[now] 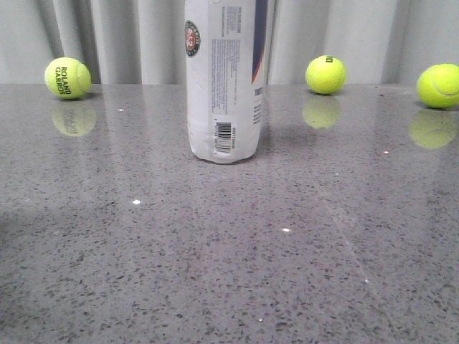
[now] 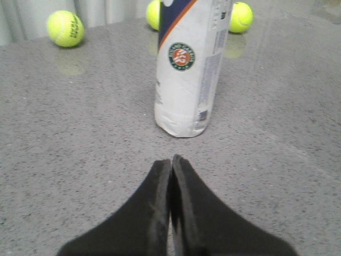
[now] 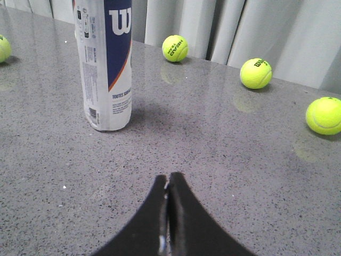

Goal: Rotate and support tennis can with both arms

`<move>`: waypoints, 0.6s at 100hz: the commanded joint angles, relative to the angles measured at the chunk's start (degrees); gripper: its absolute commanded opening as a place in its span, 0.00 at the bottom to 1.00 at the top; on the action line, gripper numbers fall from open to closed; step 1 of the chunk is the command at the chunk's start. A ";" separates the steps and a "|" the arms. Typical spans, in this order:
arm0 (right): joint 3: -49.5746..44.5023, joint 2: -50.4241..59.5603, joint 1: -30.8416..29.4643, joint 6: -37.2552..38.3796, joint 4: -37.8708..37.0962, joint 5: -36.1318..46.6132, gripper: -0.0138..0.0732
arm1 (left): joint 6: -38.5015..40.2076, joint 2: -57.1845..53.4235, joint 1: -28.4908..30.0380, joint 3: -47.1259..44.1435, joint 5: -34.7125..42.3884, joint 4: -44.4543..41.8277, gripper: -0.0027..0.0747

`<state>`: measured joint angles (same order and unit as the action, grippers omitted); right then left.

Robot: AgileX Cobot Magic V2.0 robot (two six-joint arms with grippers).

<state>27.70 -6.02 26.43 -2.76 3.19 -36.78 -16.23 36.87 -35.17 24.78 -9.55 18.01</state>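
Starting at the left gripper (image 2: pixel 171 160) and right gripper (image 3: pixel 169 178), we find both pressed closed, empty, well short of the tennis can (image 1: pixel 226 79). It stands upright mid-desk (image 1: pixel 229 272), untouched; everything remains. We read "Roland Garros" on one ball (image 1: pixel 67 77), probably Wilson's "W" on the can.

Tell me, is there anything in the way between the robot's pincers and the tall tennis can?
No, nothing visible. The tennis can stands upright, and only bare grey table lies between it and the shut left pincer. The shut right pincer has the same open path. The tennis balls sit off to the sides and behind.
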 commanded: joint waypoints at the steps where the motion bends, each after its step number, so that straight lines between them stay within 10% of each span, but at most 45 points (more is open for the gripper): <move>1: 1.35 -0.65 -0.28 -0.14 -0.13 4.73 0.09 | 0.41 -1.91 0.13 -1.56 10.46 -1.91 0.01; 60: 1.35 -0.65 -0.28 -0.14 -0.13 4.73 0.09 | 8.33 -21.70 21.58 -19.70 21.01 -11.65 0.01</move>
<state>27.70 -6.02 26.43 -2.76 3.19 -36.78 -8.81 17.70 -16.52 4.78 7.75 6.53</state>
